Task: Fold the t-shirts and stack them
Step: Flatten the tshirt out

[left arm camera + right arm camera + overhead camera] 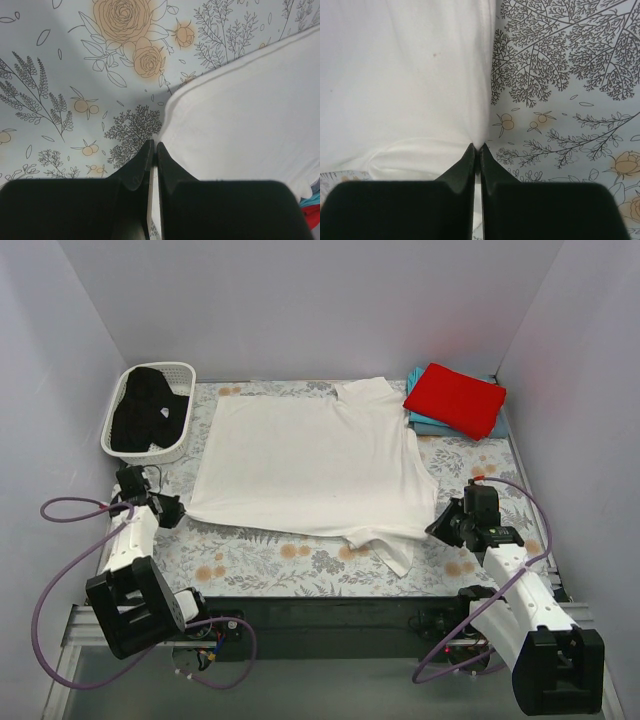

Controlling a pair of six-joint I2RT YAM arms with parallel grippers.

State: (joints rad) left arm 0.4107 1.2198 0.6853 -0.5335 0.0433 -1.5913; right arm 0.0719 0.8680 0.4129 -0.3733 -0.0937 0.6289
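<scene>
A large white t-shirt [310, 465] lies spread flat on the floral table cloth [270, 560], no print showing. My left gripper [172, 510] is shut at the shirt's near left corner; in the left wrist view the closed tips [155, 145] pinch the edge of the white cloth [250, 115]. My right gripper [437, 525] is shut on the shirt's right edge near the sleeve; in the right wrist view the cloth [405, 75] draws to a point at the tips [480, 146]. A folded red t-shirt [455, 400] lies on a folded teal one [428, 424] at the back right.
A white lattice basket [160, 368] at the back left holds a crumpled black t-shirt [148, 410]. Grey walls close in the table on three sides. A purple cable [60, 510] loops beside the left arm.
</scene>
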